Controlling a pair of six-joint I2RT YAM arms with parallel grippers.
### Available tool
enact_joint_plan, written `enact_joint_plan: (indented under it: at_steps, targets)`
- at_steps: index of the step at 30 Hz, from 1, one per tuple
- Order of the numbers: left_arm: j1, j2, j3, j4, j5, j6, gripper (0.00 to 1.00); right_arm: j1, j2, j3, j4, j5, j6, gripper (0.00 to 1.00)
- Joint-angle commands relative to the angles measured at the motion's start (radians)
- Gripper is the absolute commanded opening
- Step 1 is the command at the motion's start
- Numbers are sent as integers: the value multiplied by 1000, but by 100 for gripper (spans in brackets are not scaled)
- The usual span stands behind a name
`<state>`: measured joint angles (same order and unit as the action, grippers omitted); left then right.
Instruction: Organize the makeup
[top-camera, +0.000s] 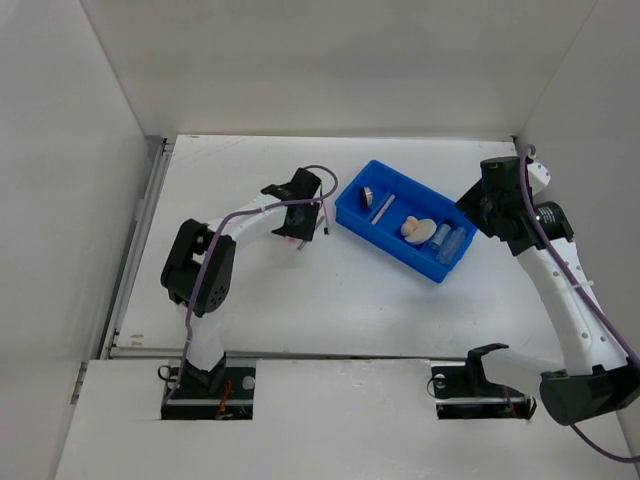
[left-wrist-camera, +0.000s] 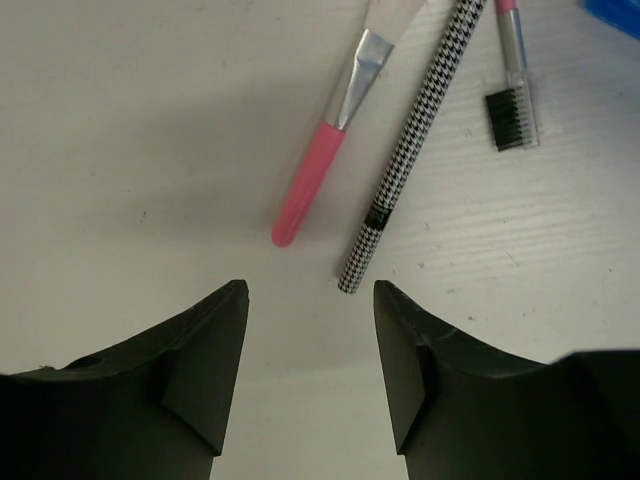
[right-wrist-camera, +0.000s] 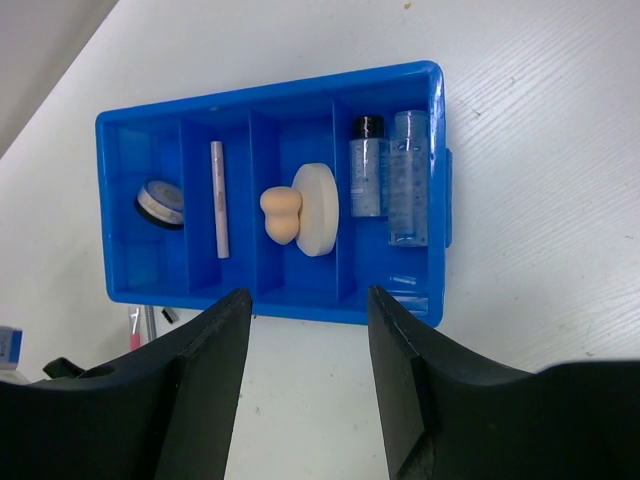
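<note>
The blue tray (top-camera: 385, 250) lies at the centre right. In the right wrist view, the tray (right-wrist-camera: 437, 150) holds a silver-black round compact (right-wrist-camera: 160, 203), a pale slim stick (right-wrist-camera: 219, 198), a beige sponge (right-wrist-camera: 281, 214) against a white round puff (right-wrist-camera: 318, 208), and two clear bottles (right-wrist-camera: 367, 165). My right gripper (right-wrist-camera: 308, 300) is open and empty, held high by the tray's right end. My left gripper (left-wrist-camera: 310, 300) is open and empty above the table. Just ahead of it lie a pink-handled brush (left-wrist-camera: 318, 170), a houndstooth pencil (left-wrist-camera: 410, 150) and a small black-bristled brush (left-wrist-camera: 512, 90).
White walls close in the table at the back and both sides. A corner of the tray (left-wrist-camera: 620, 12) shows at the top right of the left wrist view. In the top view the left gripper (top-camera: 300, 210) is left of the tray and the right gripper (top-camera: 472, 208) is right of it.
</note>
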<state>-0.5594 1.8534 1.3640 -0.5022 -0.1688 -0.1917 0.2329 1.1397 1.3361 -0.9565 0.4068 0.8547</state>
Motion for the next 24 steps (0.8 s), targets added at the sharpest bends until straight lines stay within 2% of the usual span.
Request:
enact_joint_plan:
  at_steps: [1,7,15,24]
  targets:
    - [7,-7,20,76,20,-2,49,5,-9,12,47,-8,-14,56]
    - [7,99,121,50,54,-2,41,5,-9,12,38,1,-14,56]
    - [-2,188,202,18,74,-2,40,5,0,3,38,10,-14,56]
    - [-2,251,225,-4,64,-12,22,5,-9,3,28,29,-23,56]
